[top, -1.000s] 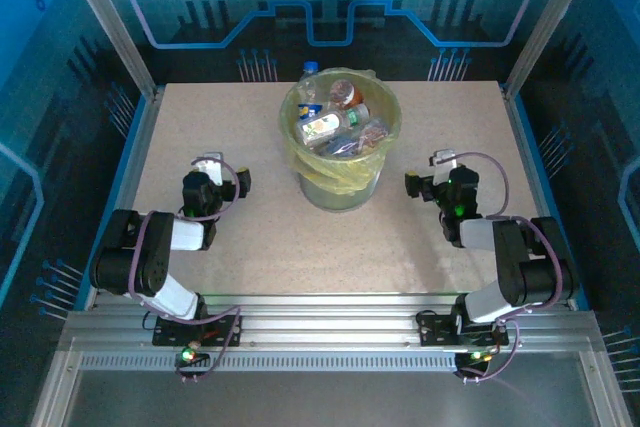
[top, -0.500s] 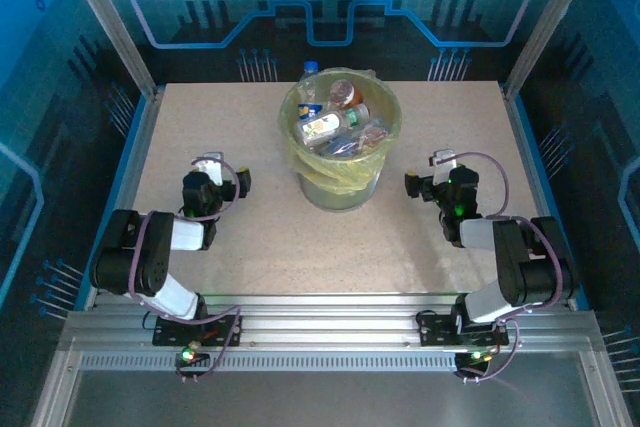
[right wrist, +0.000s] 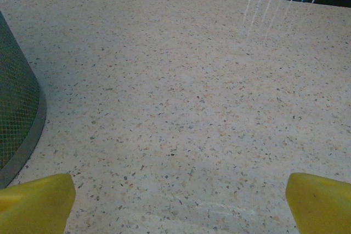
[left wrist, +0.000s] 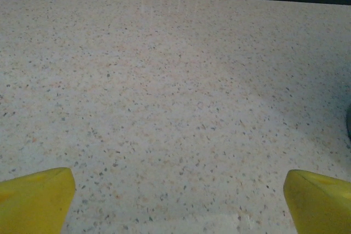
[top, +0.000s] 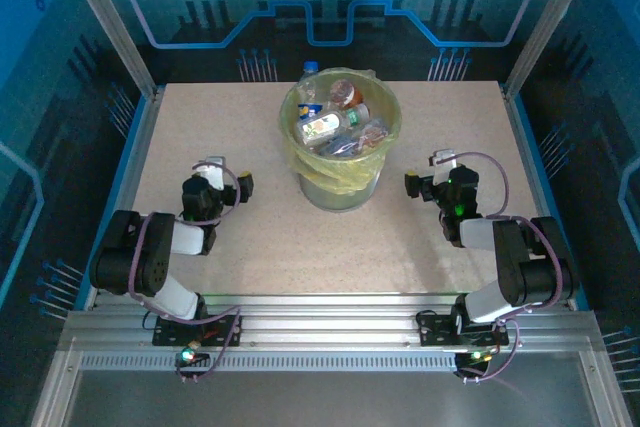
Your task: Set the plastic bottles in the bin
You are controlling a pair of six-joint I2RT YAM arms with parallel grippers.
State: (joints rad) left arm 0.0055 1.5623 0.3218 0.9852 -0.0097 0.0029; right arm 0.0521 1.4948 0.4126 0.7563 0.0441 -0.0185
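The plastic bottles [top: 335, 125] are lying heaped inside the bin [top: 345, 185], which is standing in the middle of the far half of the table [top: 300, 247]. One blue-capped bottle [top: 310, 71] is poking up at the bin's far rim, and I cannot tell whether it is standing inside the bag or on the table just behind it. Judging by their thin clear walls, these bottles are probably light, a little springy and slick, so a hold across the labelled middle looks safer than one at the cap or the tapering neck, and a hard squeeze could crumple them. The left gripper [top: 227, 173] is hovering low over bare tabletop left of the bin with its jaws wide apart and holding nothing. The right gripper [top: 427, 171] is doing the same on the other side, with the bin's mesh wall showing at the left edge of its wrist view. If that far bottle is outside, the tall bin itself is standing between it and both arms.
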